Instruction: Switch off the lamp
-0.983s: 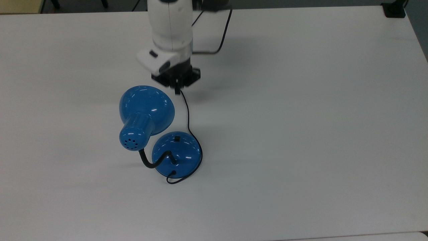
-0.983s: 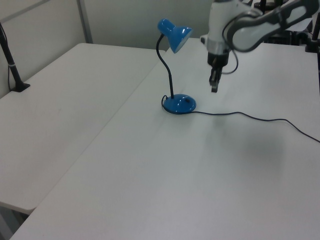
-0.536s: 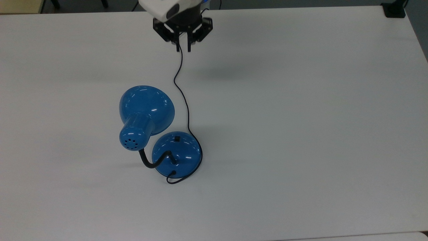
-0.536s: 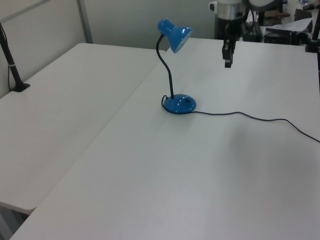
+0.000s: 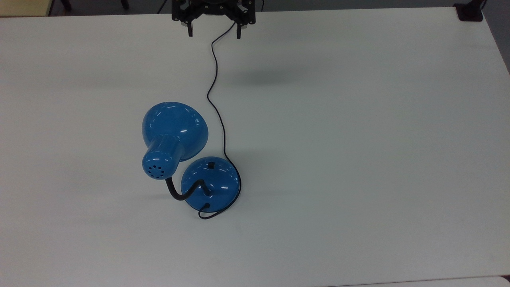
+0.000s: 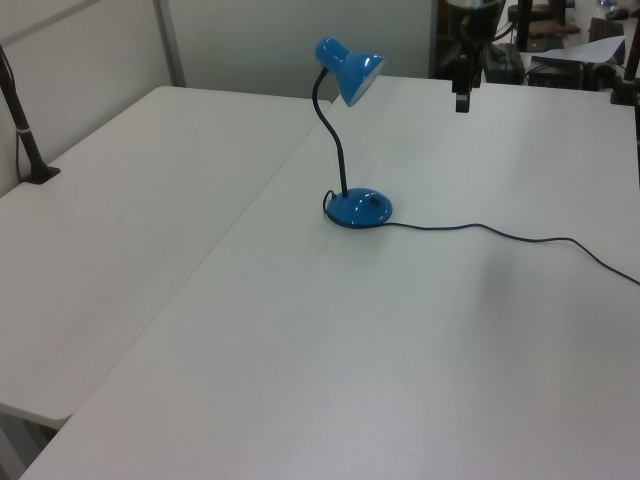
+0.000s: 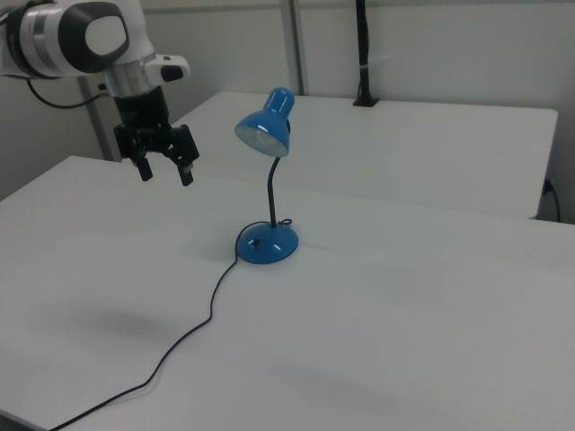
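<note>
Lamp (image 5: 187,159) stands upright on white counter (image 5: 358,139), roughly mid-counter in top view, slightly toward the top view's left. Domed blue base (image 5: 210,183) sits flat; small black switch (image 5: 211,164) on upper part of dome, on the side facing top edge of top view. Black gooseneck (image 6: 335,140) rises from base, curves over; bell shade (image 7: 263,131) tilted, opening angled downward, toward the right view's left. Can't tell from shade whether bulb is lit. Thin black cord (image 5: 217,99) exits base rear, loops around base edge on the top view's right, then runs across counter toward top edge of top view; in left view it trails off to the left view's right, in right view down toward bottom-left corner. Gripper (image 5: 214,30) at top edge of top view, well apart from lamp, raised above counter w/ nothing between fingers; fingers spread wide. In right view gripper (image 7: 163,171) hangs off white arm (image 7: 81,40) at the right view's left, pointing down, clear of shade and base. In left view gripper (image 6: 462,98) sits beyond lamp, near counter's far edge. Second white counter (image 6: 110,230) adjoins on the left view's left, w/ black post (image 6: 20,120) on it.
</note>
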